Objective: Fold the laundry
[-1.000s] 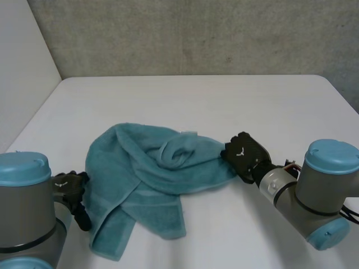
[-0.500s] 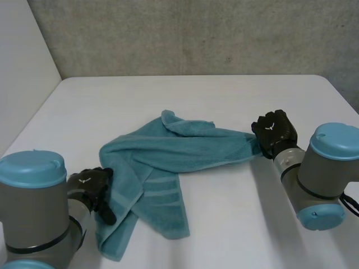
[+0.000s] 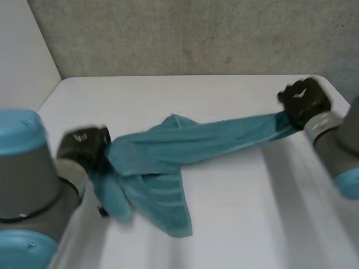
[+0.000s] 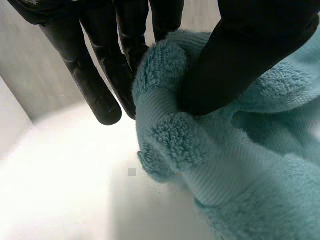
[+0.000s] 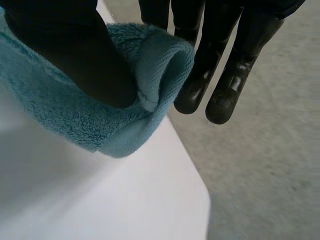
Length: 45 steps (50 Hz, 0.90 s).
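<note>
Two hands: my left hand (image 3: 84, 147) and right hand (image 3: 304, 100) are way further apart than a second ago. Left has come up at its own side of the desk (image 3: 235, 224), and right has swung out to the far right corner.
Towel: a second ago the teal towel (image 3: 190, 143) was a bunched heap mid-desk. Now it's drawn into a long band strung between the two hands, with a loose flap sagging onto the desk below the left end.
Left grip: on the wrist cam the thumb squeezes a banded bit of hem against the fingers (image 4: 125, 60), so it's pinching the towel. A few fingers poke out straight beside the cloth.
Right grip: same deal. The thumb clamps a rolled-over edge against the fingers (image 5: 195, 75), and the other fingers hang straight next to it. That hand sits just about over the desk's corner, with floor showing beyond.
What it means: I reckon this is the stretch-it-out step, and it's working. The lump is gone, but the band looks twisted and nothing's folded yet, so it's early days.
Not sure: I can't tell if I've got true corners or just spots along an edge.
Watch out: with the right hand that far out, the towel end could drape off the desk when I lay it down.
</note>
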Motion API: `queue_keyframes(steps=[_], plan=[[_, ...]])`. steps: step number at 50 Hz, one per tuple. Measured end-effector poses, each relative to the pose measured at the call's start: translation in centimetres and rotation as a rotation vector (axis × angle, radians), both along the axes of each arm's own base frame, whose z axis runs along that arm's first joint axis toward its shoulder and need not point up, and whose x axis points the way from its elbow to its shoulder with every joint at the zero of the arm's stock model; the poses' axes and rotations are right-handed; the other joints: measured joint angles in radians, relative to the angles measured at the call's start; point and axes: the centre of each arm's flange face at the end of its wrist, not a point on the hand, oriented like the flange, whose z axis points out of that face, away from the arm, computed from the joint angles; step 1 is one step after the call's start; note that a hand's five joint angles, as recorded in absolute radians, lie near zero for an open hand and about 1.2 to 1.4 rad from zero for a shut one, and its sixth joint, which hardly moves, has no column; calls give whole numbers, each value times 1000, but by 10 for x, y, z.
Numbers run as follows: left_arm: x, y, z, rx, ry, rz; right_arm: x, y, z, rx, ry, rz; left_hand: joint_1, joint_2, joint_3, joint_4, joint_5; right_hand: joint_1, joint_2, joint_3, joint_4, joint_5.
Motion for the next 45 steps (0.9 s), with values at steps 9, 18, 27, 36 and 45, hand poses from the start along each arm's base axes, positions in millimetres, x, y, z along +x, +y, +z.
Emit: queue_keyframes(steps=[9,18,27,36,45], plan=[[25,6,98,-278,0,19,-37,19,84,55,0,-30,-1,7,8,4,0,7,0,0,3,2],[40,-24,81,-221,-94,-39,-55,28,91,237,-3,9,-1,9,9,4,0,11,0,0,3,7],[24,-92,7,-27,-177,-93,-46,-27,45,242,-70,-22,-1,10,9,4,0,11,0,0,3,7],[2,-163,76,-420,-198,-71,-27,-89,113,-265,-285,-129,-1,11,11,4,0,11,0,0,3,7],[-1,-152,181,-873,-75,-42,-21,-61,197,-613,-463,-81,-1,11,11,5,10,19,0,2,3,13]])
